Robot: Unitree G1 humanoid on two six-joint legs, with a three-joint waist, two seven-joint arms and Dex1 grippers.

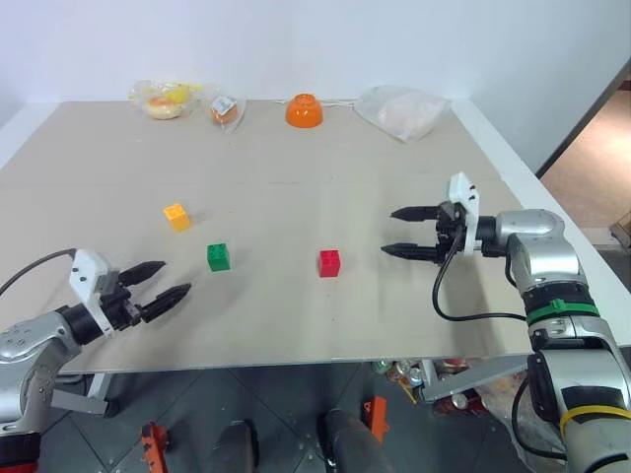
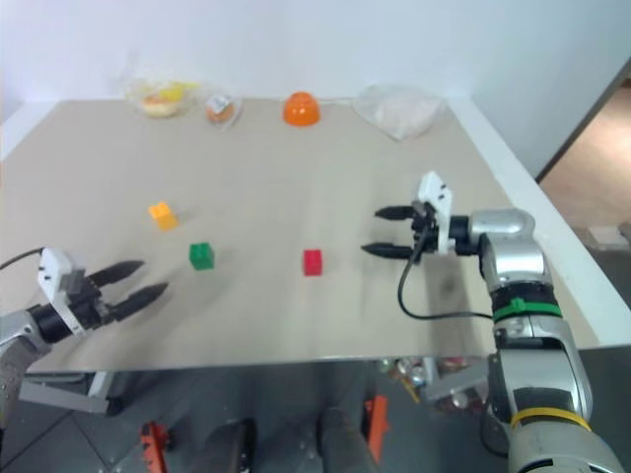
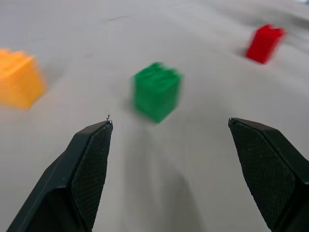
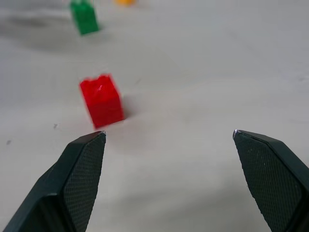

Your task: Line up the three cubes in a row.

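**Both my grippers wide open, three cubes loose on the table**

My fingers are spread wide on both sides and they hold nothing. My right gripper (image 1: 399,231) hangs above the table (image 1: 296,158) at about 3 o'clock from the red cube (image 1: 329,262), near it but apart, pointing toward it. My left gripper (image 1: 168,279) is low at the near edge, at about 8 o'clock from the green cube (image 1: 219,256), also not touching.

The clear bag (image 1: 402,110) lies at the far side of the table, then two smaller bags with food (image 1: 168,100), then the orange bowl (image 1: 304,109) between them.

The green cube sits at 9 o'clock from the red one, well apart. The yellow-orange cube (image 1: 176,217) sits at about 10 o'clock from the green one, near it.
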